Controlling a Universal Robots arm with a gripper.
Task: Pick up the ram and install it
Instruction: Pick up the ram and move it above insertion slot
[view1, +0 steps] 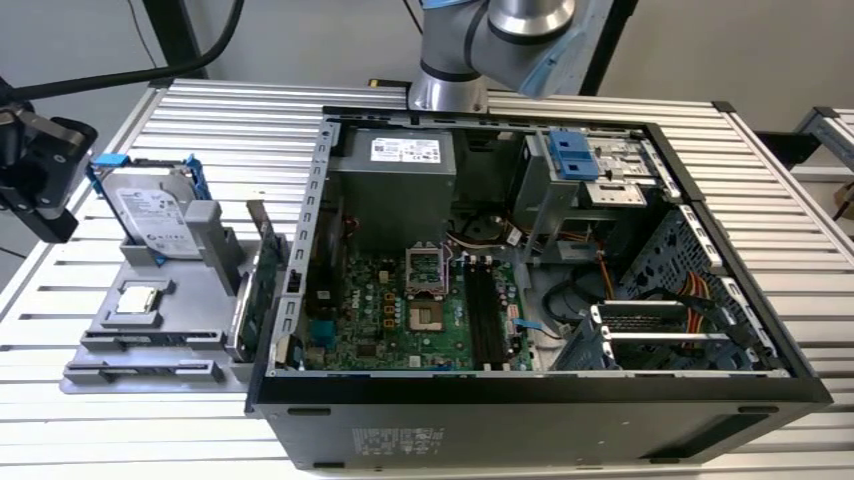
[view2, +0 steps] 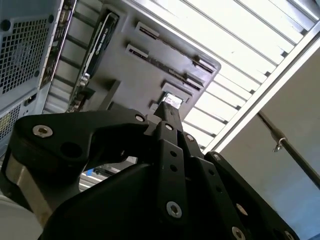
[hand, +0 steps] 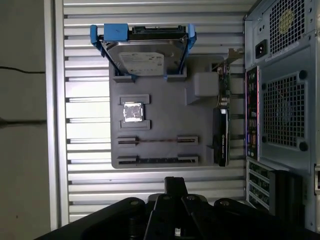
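Gripper (hand: 175, 185): black, raised above the desk at the exterior view's far left, apart from the tray. In the first wrist view its tip shows just past the tray edge nearest the ram.
Fingers (view2: 169, 112): closed, the tips pressed together.
Desk (view1: 160, 110): slatted aluminium, carrying the tray and the case.
Tray (hand: 165, 120): grey parts holder, flat on the desk, and the landmark for every line here.
Hard drive (view1: 147, 205): silver, in a blue caddy, propped at a slant at the tray's far end.
Processor (view1: 138, 300): small square silver chip in a recess near the tray's middle, between the hard drive and the ram.
Ram (hand: 157, 161): thin dark-blue stick standing on edge in the outermost slotted holder, at the tray end opposite the hard drive. The gripper is not touching it.
Neighbouring holder (hand: 157, 141): just inward of the ram and parallel to it, holding a thin brownish strip. I cannot tell what the strip is.
Expansion card (view1: 260, 270): standing on edge along the tray side nearest the case.
Case (view1: 534, 395): open black computer tower lying on its side, just beside the tray on the exterior view's right.
Motherboard (view1: 400, 310): green, inside the case, with long black memory slots (view1: 483, 315).
Arm (view1: 494, 40): grey and blue, behind the case and well apart from the tray.
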